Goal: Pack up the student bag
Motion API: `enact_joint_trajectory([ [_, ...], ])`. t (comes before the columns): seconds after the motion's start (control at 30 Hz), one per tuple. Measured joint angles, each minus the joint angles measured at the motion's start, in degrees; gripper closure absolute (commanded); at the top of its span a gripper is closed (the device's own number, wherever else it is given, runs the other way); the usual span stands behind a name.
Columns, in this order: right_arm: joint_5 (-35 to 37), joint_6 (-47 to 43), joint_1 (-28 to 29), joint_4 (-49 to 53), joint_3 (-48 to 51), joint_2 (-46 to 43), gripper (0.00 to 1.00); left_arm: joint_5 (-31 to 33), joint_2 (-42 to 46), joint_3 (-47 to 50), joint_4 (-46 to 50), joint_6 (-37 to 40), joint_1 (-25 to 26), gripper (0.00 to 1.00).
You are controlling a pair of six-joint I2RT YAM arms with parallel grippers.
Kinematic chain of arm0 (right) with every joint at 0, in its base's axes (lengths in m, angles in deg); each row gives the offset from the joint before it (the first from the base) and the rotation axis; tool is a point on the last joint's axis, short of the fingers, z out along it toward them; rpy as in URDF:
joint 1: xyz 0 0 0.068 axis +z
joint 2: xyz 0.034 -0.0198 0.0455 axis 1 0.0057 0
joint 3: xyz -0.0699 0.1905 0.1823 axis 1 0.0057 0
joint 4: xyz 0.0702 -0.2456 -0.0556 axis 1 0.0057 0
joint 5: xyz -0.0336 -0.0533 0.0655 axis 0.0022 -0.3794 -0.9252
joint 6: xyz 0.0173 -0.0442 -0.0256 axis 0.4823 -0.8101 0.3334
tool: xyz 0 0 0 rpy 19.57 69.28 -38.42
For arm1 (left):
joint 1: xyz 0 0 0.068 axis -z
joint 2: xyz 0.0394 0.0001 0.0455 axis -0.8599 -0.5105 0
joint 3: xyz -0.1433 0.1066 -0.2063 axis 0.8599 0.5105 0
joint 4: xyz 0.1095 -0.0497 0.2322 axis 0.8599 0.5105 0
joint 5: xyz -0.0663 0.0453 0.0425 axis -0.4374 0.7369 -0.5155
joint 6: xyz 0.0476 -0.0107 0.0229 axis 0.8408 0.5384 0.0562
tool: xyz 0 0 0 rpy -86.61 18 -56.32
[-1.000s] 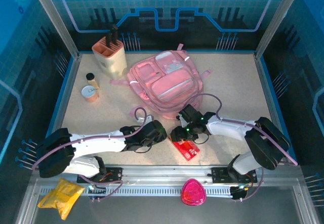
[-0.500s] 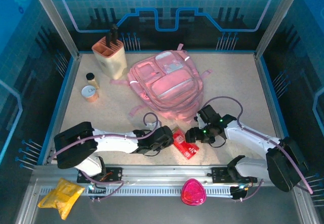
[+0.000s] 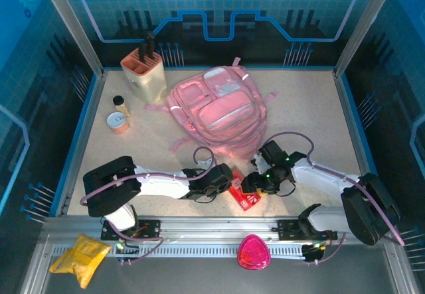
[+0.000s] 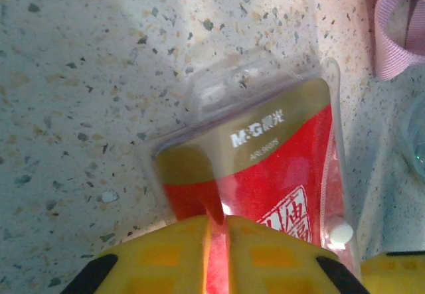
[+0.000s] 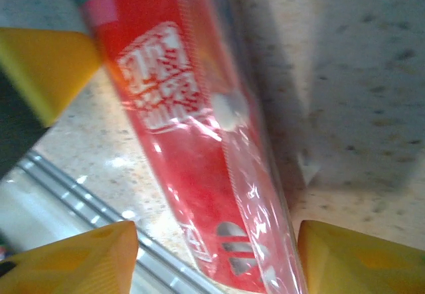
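Observation:
The student bag (image 3: 216, 111), a large pink backpack, lies flat at the table's middle back, pockets facing up. A red packet in a clear sleeve (image 3: 246, 191) lies in front of it near the table's front edge. My left gripper (image 3: 230, 180) reaches in from the left; its yellow fingers (image 4: 166, 257) are pinched on the red packet's (image 4: 265, 161) near edge. My right gripper (image 3: 255, 182) sits at the packet's right side, open, with the red packet (image 5: 199, 174) running between its spread fingers (image 5: 73, 261). A pink bag strap (image 4: 398, 38) shows at the left wrist view's top right.
A beige knife-block-like holder (image 3: 144, 73) stands at the back left, with a small black-capped bottle (image 3: 120, 103) and an orange round tub (image 3: 119, 122) in front of it. On the front rail lie a yellow packet (image 3: 80, 257) and a pink heart-shaped thing (image 3: 253, 252).
My left arm slid right to the red packet and its fingers closed on the edge. My right gripper pulled off the packet to the right, then settled beside it.

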Motion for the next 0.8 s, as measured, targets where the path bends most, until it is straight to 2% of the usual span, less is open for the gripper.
enact_joint_trajectory([
  [0.2,-3.89,-1.4,0.02,-0.94,0.2,0.11,0.54,0.07,-0.42,0.37,-1.09,-1.6,-0.15,0.9],
  [0.37,-3.98,-2.05,0.0,-1.31,0.68,1.07,0.72,0.22,-0.37,0.39,-1.09,-1.99,-0.15,0.91],
  [0.5,-3.67,-2.4,0.0,-1.29,1.09,1.27,0.91,0.31,-0.26,0.39,-1.05,-1.97,-0.15,0.91],
  [0.63,-3.37,-2.27,-0.02,-1.29,1.49,0.31,1.0,0.46,-0.17,0.39,-1.01,-1.79,-0.15,0.89],
  [0.8,-3.28,-2.16,-0.66,-1.4,1.49,-3.26,1.0,1.01,1.16,0.37,1.38,1.31,-0.2,0.75],
])
